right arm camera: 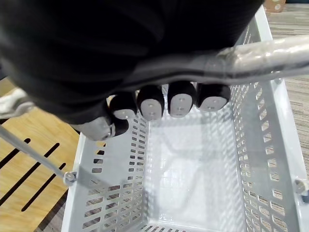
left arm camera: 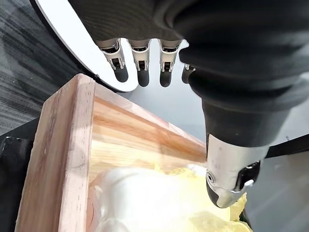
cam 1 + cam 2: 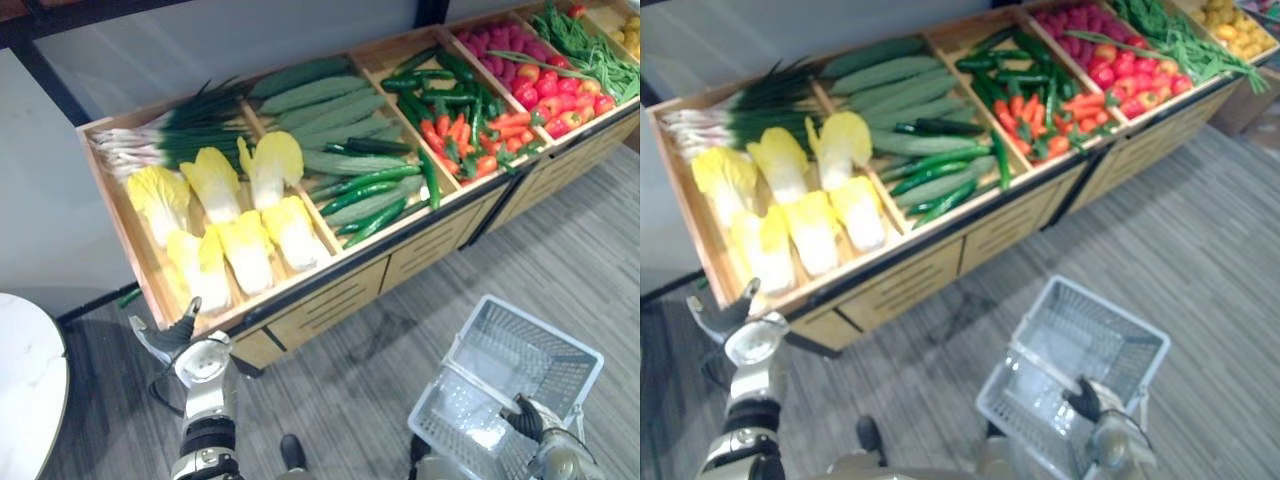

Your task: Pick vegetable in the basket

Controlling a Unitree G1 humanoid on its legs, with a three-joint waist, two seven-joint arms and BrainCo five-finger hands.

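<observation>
The wooden produce stand [image 3: 320, 305] runs out of view at its far right end. The grey basket [image 3: 545, 331] is empty and hangs above the floor [image 3: 380, 370], its near corner cut off. Pale cabbages [image 3: 245, 245] lie in the stand's left compartment. The right hand [image 1: 178, 99] curls round the basket's handle [image 1: 260, 53]. The left hand [image 3: 165, 338], fingers straight and holding nothing, hovers just beside the stand's front left corner.

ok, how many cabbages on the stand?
6 cabbages in the leftmost compartment: back row left, middle, right; front row left, middle, right. Overlapping leaves may hide another.
</observation>
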